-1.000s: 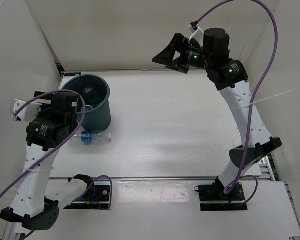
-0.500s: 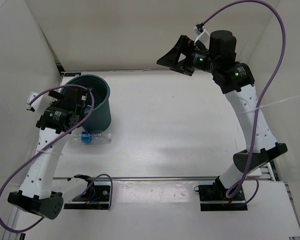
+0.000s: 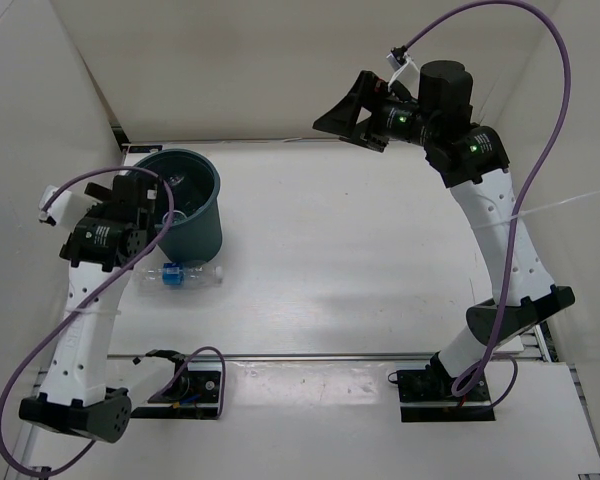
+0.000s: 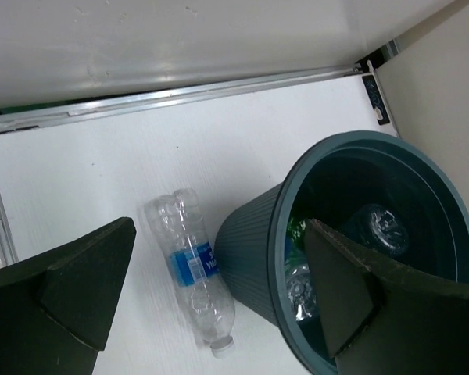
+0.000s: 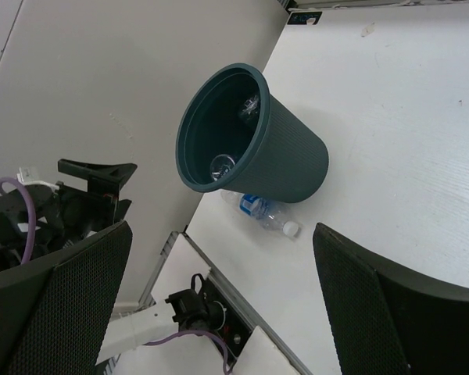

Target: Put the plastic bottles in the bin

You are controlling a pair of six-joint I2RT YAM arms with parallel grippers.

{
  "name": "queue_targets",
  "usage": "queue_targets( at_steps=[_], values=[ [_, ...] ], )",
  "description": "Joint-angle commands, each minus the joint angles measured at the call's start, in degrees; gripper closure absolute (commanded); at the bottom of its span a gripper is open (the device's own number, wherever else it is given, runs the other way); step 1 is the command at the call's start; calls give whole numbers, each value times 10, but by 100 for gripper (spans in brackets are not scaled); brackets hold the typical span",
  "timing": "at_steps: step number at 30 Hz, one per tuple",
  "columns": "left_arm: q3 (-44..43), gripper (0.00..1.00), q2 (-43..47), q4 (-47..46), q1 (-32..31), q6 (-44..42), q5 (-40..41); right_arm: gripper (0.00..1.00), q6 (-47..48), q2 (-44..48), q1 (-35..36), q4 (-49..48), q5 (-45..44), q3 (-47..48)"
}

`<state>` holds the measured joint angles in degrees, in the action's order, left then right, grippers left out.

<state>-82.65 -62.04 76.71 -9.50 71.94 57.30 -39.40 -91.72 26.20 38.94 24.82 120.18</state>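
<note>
My left gripper hangs spread wide, its two dark fingers framing what lies below. Between them a small clear plastic bottle with a blue label lies on its side on the white table, its white cap end nearest me. Just beside it, partly behind one finger, a round dark teal ribbed plastic bin stands upright; I cannot tell if they touch. Inside the bin I see crumpled clear bottles and a sliver of green.
</note>
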Motion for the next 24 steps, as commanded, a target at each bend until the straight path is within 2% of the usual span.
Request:
queue_targets(
  at_steps=[1, 6, 11, 24],
  values=[
    [32, 0, 41, 13, 3, -3, -34, 0, 12, 18, -4, -7, 8, -2],
    [63, 0, 54, 3, 3, 14, -79, 0, 12, 13, -4, -7, 8, -2],
    [57, 0, 49, 11, 3, 21, -125, 0, 1, -12, -4, -7, 14, 30],
    [87, 0, 69, 29, 3, 63, -143, 0, -4, -35, -4, -7, 19, 44]
  ],
)
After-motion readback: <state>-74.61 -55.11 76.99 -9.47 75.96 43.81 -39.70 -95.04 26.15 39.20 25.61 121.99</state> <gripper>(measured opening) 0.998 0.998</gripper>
